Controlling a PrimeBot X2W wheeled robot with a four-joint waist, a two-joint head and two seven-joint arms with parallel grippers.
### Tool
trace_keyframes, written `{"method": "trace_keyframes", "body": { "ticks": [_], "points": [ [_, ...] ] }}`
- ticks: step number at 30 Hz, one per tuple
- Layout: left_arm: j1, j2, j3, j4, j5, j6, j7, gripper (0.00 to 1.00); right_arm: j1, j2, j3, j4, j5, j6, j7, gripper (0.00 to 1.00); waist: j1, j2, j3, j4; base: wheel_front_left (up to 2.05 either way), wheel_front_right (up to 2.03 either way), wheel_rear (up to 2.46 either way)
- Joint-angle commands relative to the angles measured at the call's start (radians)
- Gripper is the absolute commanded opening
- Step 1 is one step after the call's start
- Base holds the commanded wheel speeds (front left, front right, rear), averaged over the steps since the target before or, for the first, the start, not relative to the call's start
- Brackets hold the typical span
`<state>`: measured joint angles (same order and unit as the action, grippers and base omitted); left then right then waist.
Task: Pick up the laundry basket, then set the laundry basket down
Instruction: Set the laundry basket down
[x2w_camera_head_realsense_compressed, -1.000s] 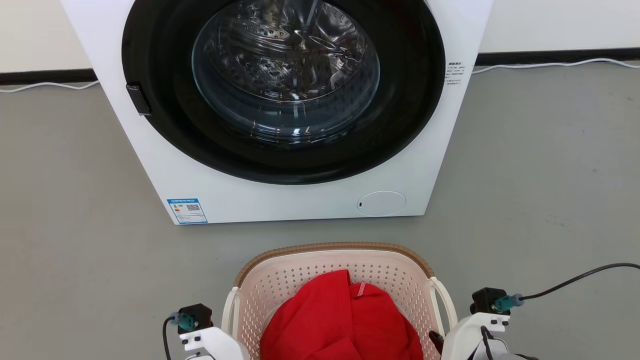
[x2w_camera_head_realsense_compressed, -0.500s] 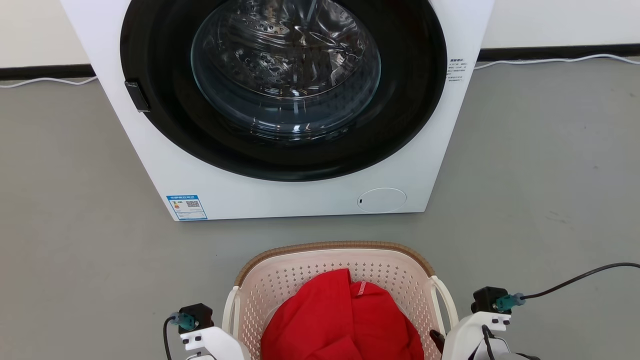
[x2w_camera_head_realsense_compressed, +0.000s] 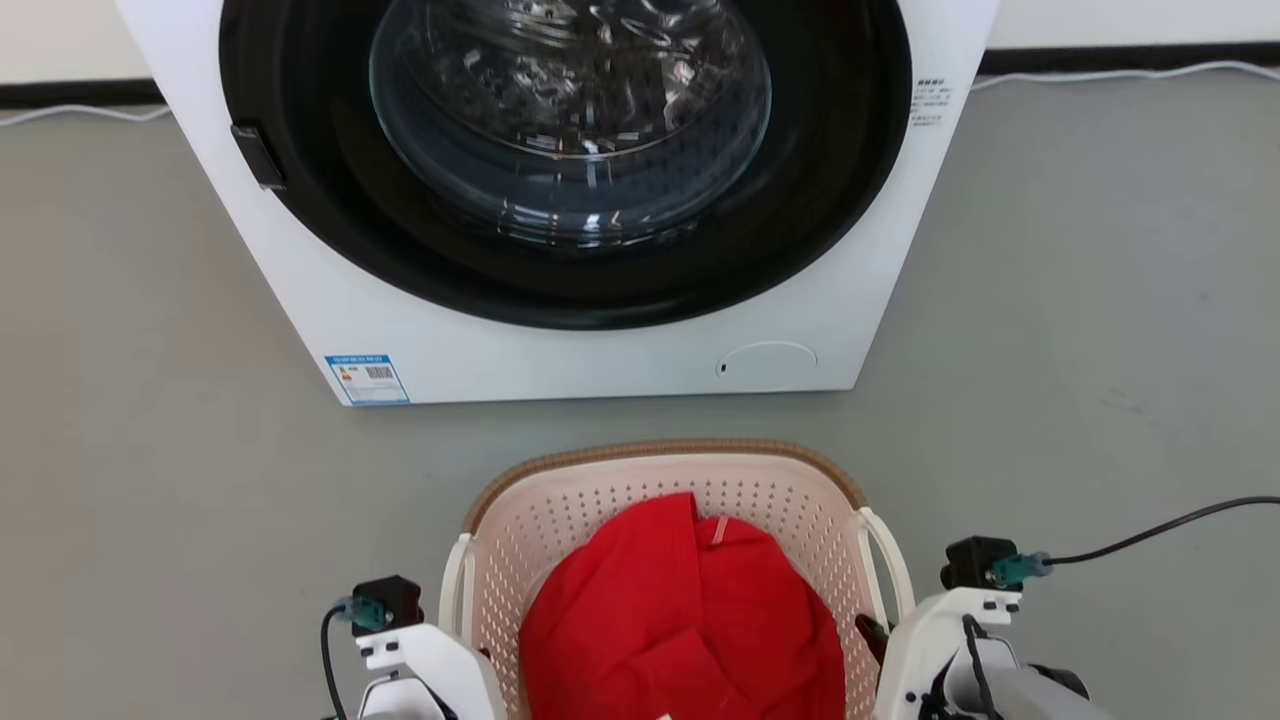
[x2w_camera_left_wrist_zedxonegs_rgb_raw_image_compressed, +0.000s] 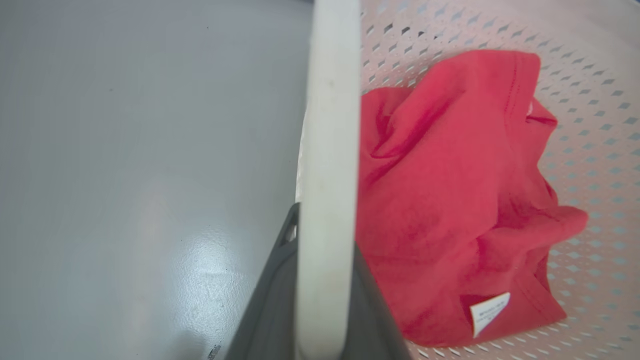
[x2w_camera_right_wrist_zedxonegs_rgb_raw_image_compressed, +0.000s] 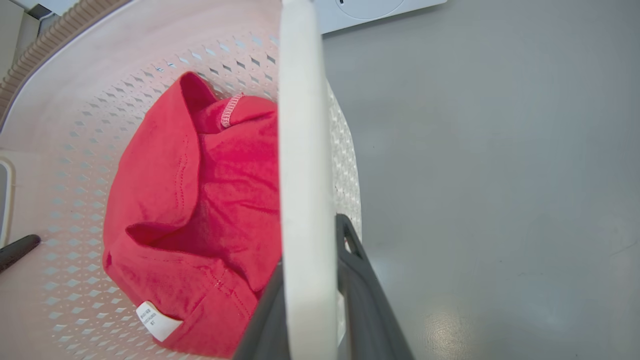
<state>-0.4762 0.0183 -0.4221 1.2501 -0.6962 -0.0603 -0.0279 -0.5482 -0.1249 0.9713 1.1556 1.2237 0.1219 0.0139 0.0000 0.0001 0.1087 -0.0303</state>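
— Tools are both clamped: left tool (x2w_camera_left_wrist_zedxonegs_rgb_raw_image_compressed: 325, 240) on the left handle (x2w_camera_left_wrist_zedxonegs_rgb_raw_image_compressed: 327, 125), right tool (x2w_camera_right_wrist_zedxonegs_rgb_raw_image_compressed: 310, 245) on the right handle (x2w_camera_right_wrist_zedxonegs_rgb_raw_image_compressed: 300, 125).
— Progress?
— Grasp done, I'd say; whether it's lifted, I can't tell. Head view gives me the washing machine (x2w_camera_head_realsense_compressed: 560, 350) just beyond the laundry basket (x2w_camera_head_realsense_compressed: 590, 510), which is near me. Wrist views add the red garment's (x2w_camera_left_wrist_zedxonegs_rgb_raw_image_compressed: 450, 200) label (x2w_camera_left_wrist_zedxonegs_rgb_raw_image_compressed: 489, 311).

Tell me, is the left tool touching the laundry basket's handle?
Touching. In the left wrist view the left tool has its dark fingers clamped on both sides of the white handle of the laundry basket.
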Motion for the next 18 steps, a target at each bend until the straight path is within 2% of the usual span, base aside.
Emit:
{"method": "trace_keyframes", "body": {
  "ticks": [1, 18],
  "points": [
    [-0.043, 0.042, 0.023, -0.017, -0.007, 0.0, -0.02, 0.0, -0.023, -0.015, 0.007, -0.014, 0.007, 0.009, -0.024, 0.0, 0.0, -0.0001, 0.009, 0.0, 0.0, 0.0, 0.0],
    [-0.129, 0.058, 0.001, -0.021, 0.006, 0.001, -0.059, 0.0, -0.094, -0.019, 0.022, -0.021, 0.015, 0.009, -0.079, 0.0, 0.0, -0.0001, 0.133, -0.005, 0.0, 0.0, 0.0]
  ]
}}
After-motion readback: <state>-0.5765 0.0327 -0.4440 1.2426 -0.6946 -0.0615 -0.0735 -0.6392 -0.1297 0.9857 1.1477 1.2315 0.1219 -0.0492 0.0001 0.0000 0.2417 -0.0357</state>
